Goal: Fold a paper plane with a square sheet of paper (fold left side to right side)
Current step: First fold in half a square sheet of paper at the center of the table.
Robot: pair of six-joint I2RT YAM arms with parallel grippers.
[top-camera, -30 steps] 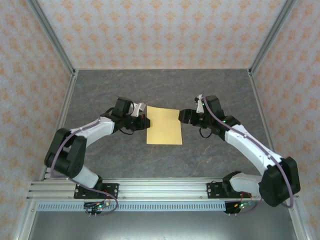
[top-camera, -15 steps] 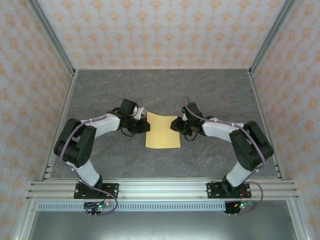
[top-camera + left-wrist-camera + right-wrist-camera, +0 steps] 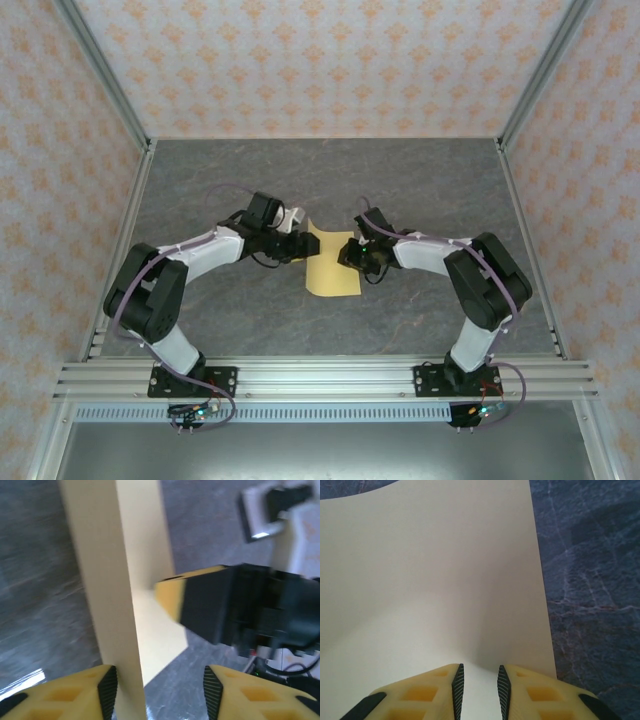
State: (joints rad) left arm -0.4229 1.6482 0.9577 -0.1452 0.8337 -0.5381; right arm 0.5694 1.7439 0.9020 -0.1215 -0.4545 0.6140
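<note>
1. Left jaws apart, nothing clamped; the sheet [image 3: 100,580] has its left edge standing up as a flap just beside one pad.
2. Right jaws nearly together at sheet's right edge; pinching vs pressing, can't tell.
3. Sheet lies mid-tabletop [image 3: 200,180], btwn both arms.
4. Handling, prob.: v. light, floppy, slides easily, creases permanently. Grip left edge near a corner; pin right side.

The white-shelled, black-jointed left arm [image 3: 205,248] and right arm [image 3: 425,255] each carried a thin lilac cable [image 3: 228,188]. The left gripper [image 3: 160,685] and right gripper [image 3: 480,677] had yellow fingers [image 3: 65,695] with hollow cut-outs and black pads [image 3: 107,695] on their inner faces.
</note>
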